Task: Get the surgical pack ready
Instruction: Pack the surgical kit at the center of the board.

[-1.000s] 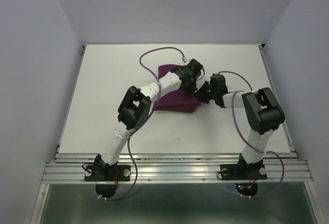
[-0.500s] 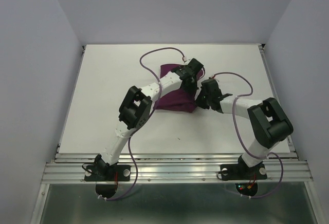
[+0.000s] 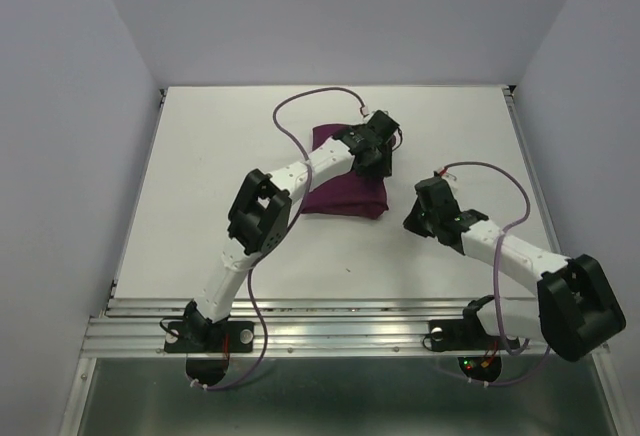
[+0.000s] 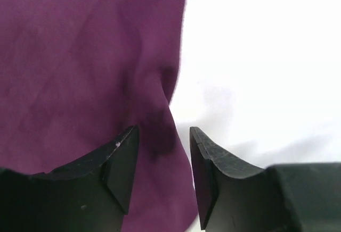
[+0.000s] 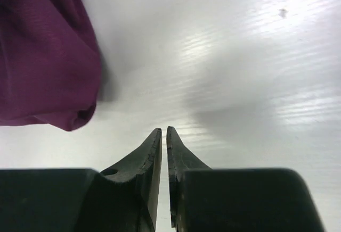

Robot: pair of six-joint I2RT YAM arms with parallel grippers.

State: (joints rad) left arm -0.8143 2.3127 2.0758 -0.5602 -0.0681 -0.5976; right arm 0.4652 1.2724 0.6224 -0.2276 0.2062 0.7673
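The folded purple cloth (image 3: 338, 194) lies mid-table (image 3: 200, 186). The left gripper (image 4: 164, 136) hovers over the cloth's right edge, jaws parted and holding nothing. The right gripper (image 5: 163, 132) is just right of the cloth, jaws almost together and empty.

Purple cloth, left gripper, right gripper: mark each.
purple cloth (image 3: 345, 194): top external view, bare middle of the folded bundle.
left gripper (image 4: 162, 136): left wrist view, gap midway between fingertips.
right gripper (image 5: 163, 131): right wrist view, midway between fingertips.
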